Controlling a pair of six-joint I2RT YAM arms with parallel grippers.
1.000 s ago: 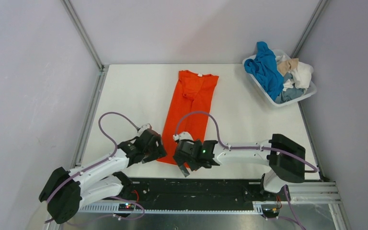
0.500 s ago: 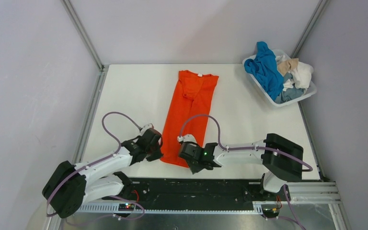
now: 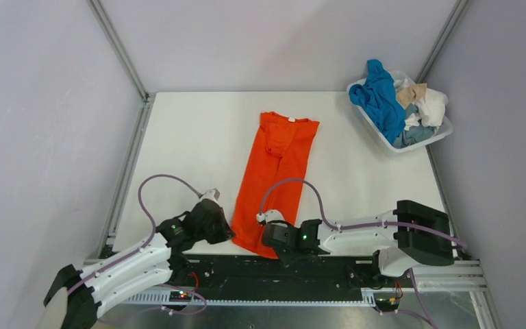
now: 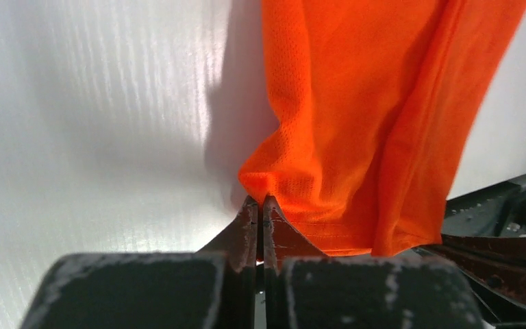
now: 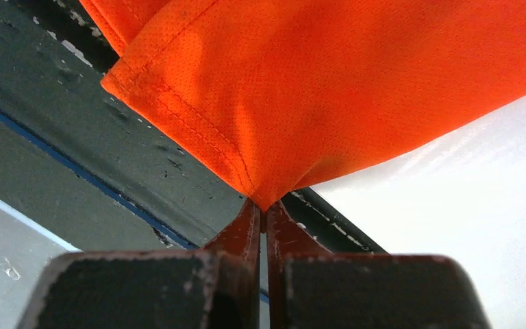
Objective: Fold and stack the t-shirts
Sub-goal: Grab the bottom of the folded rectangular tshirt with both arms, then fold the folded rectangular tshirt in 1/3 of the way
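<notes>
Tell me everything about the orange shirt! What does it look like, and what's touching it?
The orange t-shirt is bright, thin cloth with tiny mesh holes and a stitched hem. It is folded lengthwise into a long narrow strip on the white table, with the collar and its small white tag at the far end and the hem near the arms. The left gripper and right gripper each pinch a hem corner. The right corner reaches past the table's near edge.

flat white rectangular table top [image 3: 192,137], evenly lit, with soft shadows. plain pale grey wall panels [image 3: 281,41] close it in at the back and both sides. slanted silver metal frame posts [image 3: 118,49] rise from the far corners. black metal base rail [image 3: 233,274] runs along the near edge.
</notes>
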